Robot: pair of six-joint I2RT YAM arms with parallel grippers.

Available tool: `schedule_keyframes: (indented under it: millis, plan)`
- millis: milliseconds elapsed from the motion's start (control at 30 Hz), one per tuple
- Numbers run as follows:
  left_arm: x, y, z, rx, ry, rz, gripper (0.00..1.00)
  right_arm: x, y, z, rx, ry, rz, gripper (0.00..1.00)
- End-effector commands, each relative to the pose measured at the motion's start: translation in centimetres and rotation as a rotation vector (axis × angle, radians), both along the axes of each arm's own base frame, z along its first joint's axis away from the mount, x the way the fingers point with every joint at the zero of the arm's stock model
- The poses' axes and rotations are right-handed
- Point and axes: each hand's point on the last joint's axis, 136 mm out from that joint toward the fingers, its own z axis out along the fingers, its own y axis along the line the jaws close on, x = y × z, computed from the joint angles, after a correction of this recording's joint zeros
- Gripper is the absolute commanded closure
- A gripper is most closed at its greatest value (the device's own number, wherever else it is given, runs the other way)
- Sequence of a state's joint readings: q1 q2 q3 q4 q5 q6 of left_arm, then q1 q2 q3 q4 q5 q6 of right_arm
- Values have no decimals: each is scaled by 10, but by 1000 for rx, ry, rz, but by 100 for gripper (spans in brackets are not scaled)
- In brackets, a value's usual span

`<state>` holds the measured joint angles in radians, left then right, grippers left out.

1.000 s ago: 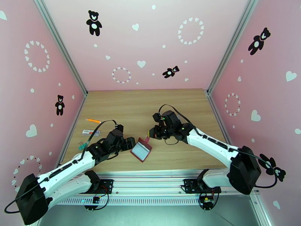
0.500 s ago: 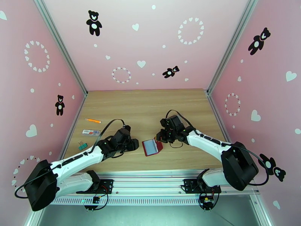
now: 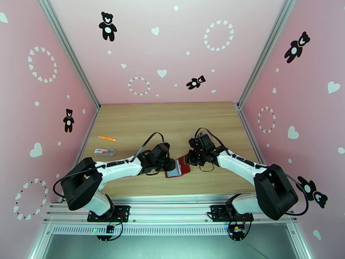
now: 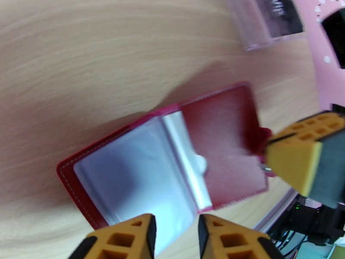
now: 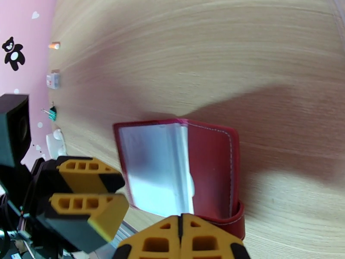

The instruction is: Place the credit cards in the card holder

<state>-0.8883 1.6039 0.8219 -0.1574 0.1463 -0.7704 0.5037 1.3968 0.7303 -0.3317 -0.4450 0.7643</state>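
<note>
Pink walls (image 3: 172,44) printed with black teddy bears (image 3: 107,26) and white hearts (image 3: 161,73) enclose a pale wooden worktop (image 3: 164,119) framed by aluminium posts (image 3: 68,48).

Dark-red card holder (image 3: 179,168), pale stitching, silvery sleeves; light woodgrain table (image 3: 172,121); pink walls (image 3: 129,39), black bears, white hearts.

The card holder (image 3: 177,166), a small dark-red leather-like booklet wallet with pale stitching round its edge, is open on the wooden table (image 3: 142,121), a little right of centre and towards the near edge. Its grey transparent plastic sleeves (image 4: 138,178) are turned over onto the left half and look empty. The right half shows bare red lining with a small pale snap stud (image 4: 199,162) beside the fold. The short snap tab (image 4: 264,135) sticks out from the right edge, pinched in the closed jaws of the right gripper (image 5: 181,219). Whether that side is raised off the wood is unclear.
</note>
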Motion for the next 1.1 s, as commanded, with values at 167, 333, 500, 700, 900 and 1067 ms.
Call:
schedule_keyframes:
  millis: [167, 333, 500, 700, 900, 1067]
  plan:
    - [-9, 14, -28, 59, 29, 4, 69, -2, -61, -25, -385, 9, -14, 80]
    - [-9, 14, -24, 47, 19, 9, 70, 3, -55, -31, -383, 28, 3, 77]
    - [-11, 10, -18, 20, 20, -9, 70, 8, -50, -31, -373, 24, 13, 63]
    - [-9, 18, 4, 16, -29, 3, 70, 19, -56, 25, -377, -108, -17, 41]
    - [-9, 20, 20, -15, -59, 17, 69, 6, -19, 75, -212, -188, -11, 58]
    - [-8, 21, 21, -21, -62, 23, 70, -7, 22, 51, -163, -125, 66, 68]
